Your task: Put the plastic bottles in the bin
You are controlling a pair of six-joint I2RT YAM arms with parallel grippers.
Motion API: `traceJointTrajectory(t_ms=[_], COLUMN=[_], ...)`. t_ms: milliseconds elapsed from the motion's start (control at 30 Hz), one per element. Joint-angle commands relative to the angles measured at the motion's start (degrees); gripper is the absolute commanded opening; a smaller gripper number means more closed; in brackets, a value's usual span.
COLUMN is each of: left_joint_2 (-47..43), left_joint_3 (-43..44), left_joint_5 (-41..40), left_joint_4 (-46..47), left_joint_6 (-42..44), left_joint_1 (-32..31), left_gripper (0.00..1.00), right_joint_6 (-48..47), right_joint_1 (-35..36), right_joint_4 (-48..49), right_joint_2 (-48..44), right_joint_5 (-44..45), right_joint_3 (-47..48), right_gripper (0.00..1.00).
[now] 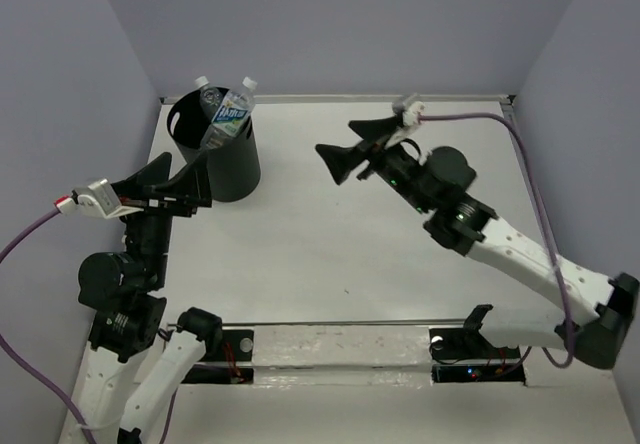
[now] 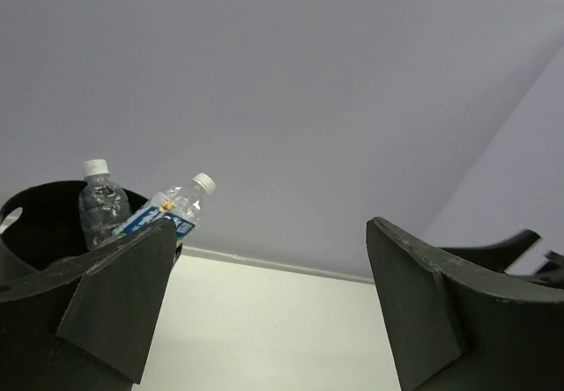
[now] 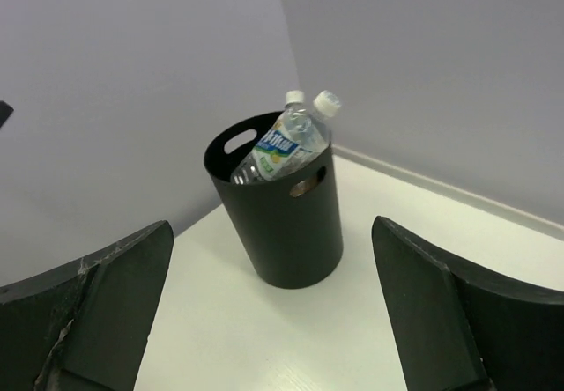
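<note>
Enclosure: matte white desk (image 1: 330, 244), boxed in on three sides by plain lavender-grey panels: back wall (image 1: 340, 24), left wall (image 1: 60, 94), right wall (image 1: 590, 74). A pale trim strip (image 1: 330, 97) runs along the joint between desk and back wall. A glossy translucent rail (image 1: 340, 346) crosses the desk's near edge. Lighting is even and diffuse, and shadows on the desk are soft.

Overhead view looks down; only the right wrist view faces the bin (image 3: 286, 228).

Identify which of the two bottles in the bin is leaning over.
The clear bottle showing a blue-white label: it tilts toward the rim of the black bin, while the other clear bottle stands nearly upright.
</note>
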Motion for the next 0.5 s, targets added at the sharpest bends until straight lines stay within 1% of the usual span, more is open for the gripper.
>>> traceJointTrajectory(t_ms=[0, 33, 67, 100, 167, 200, 300, 400, 467], left_joint_2=[-1.62, -1.62, -1.27, -1.01, -0.39, -0.3, -0.39, 0.13, 1.88], left_joint_3=[0.87, 0.87, 1.05, 1.22, 1.22, 0.62, -1.84, -3.34, -1.95], left_joint_5=[9.0, 10.77, 12.87, 15.94, 17.46, 17.99, 18.78, 19.22, 19.66], left_joint_4=[-0.45, -0.98, -2.12, -2.83, -4.23, -5.02, -4.33, -2.05, -1.26], left_joint_6=[-2.17, -2.09, -2.0, -1.83, -1.74, -1.91, -3.32, -4.02, -4.03], left_joint_1=[0.25, 0.25, 0.34, 0.34, 0.25, 0.16, 0.25, 0.25, 0.25], left_gripper=[0.99, 0.99, 0.99, 0.99, 0.99, 0.99, 0.99, 0.99, 0.99], right_joint_6=[0.78, 1.39, 1.83, 1.84, 2.1, 2.54, 3.06, 3.51, 2.9], right_joint_1=[0.03, 0.03, 0.03, 0.03, 0.03, 0.03, 0.03, 0.03, 0.03], right_joint_4=[2.06, 0.75, -2.4, -3.91, -7.76, -8.83, -10.86, -12.27, -13.84], right_joint_2=[-16.5, -20.01, -27.18, -30.73, -37.5, -43.19, -50.69, -52.13, -51.43], right_joint_5=[12.7, 14.12, 16.23, 16.68, 18.09, 19.48, 22.47, 22.4, 20.83], right_joint_3=[-14.57, -18.95, -20.82, -22.49, -26.35, -27.5, -31.54, -32.09, -29.55], right_gripper=[1.0, 1.0, 1.0, 1.0, 1.0, 1.0, 1.0, 1.0, 1.0])
